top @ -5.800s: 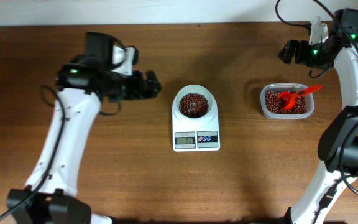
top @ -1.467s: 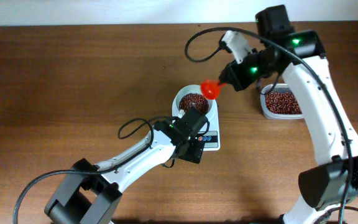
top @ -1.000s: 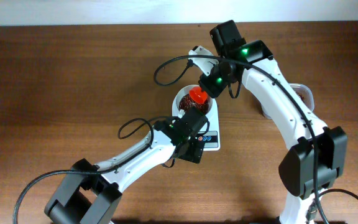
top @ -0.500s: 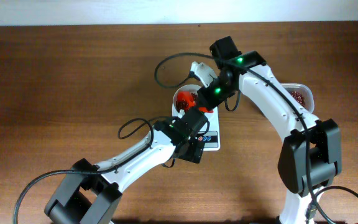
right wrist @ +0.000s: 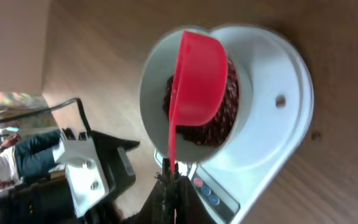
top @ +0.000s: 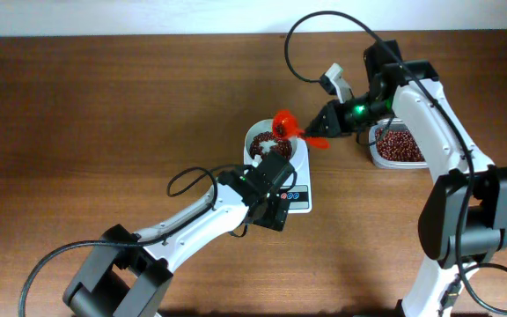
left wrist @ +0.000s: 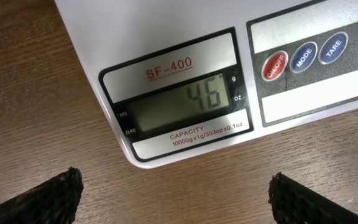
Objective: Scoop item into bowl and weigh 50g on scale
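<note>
The white bowl (top: 265,132) stands on the white scale (top: 301,195) and holds a heap of dark red-brown beans (top: 260,144). My right gripper (top: 320,134) is shut on the thin handle of a red scoop (top: 283,122), which hangs over the bowl's right rim. In the right wrist view the scoop (right wrist: 197,74) is turned on its side above the beans (right wrist: 224,121), just over the bowl (right wrist: 153,81) on the scale (right wrist: 278,124). My left gripper (left wrist: 179,205) hovers open over the scale's display (left wrist: 179,102), which reads 46. Its fingertips (left wrist: 48,199) hold nothing.
A clear plastic tub (top: 400,147) with more beans stands to the right of the scale, under my right forearm. My left arm (top: 192,220) reaches across the table from the lower left. The scale's round buttons (left wrist: 303,56) are beside the display.
My right arm has drawn back to the right, carrying the scoop from the bowl's left side to its right rim. The left arm has come down to the scale.
</note>
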`<state>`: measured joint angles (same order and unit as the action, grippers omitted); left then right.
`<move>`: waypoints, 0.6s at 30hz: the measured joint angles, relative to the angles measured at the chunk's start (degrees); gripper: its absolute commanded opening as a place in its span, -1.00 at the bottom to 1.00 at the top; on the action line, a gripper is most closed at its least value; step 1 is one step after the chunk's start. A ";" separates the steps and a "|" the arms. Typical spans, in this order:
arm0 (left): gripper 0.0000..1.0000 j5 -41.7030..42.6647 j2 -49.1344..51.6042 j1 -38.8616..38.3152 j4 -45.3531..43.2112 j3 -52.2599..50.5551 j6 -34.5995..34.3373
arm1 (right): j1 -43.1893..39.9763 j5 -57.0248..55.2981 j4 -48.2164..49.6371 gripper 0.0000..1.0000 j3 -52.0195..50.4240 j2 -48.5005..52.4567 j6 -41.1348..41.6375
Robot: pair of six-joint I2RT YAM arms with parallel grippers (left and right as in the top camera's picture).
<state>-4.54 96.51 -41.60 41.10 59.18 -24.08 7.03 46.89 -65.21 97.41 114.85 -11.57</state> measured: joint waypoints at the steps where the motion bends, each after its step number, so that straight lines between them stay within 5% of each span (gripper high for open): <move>1: 0.98 0.02 0.00 0.00 0.00 0.00 0.00 | -0.09 -1.07 -1.33 -0.92 0.46 -0.39 -0.55; 18: 0.98 0.02 0.00 0.00 0.00 0.00 0.00 | 16.44 -38.64 -4.52 -0.92 9.31 -7.80 -10.71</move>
<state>-4.51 96.51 -41.60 41.10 59.18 -24.08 23.46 8.25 -69.73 106.72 107.04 -22.28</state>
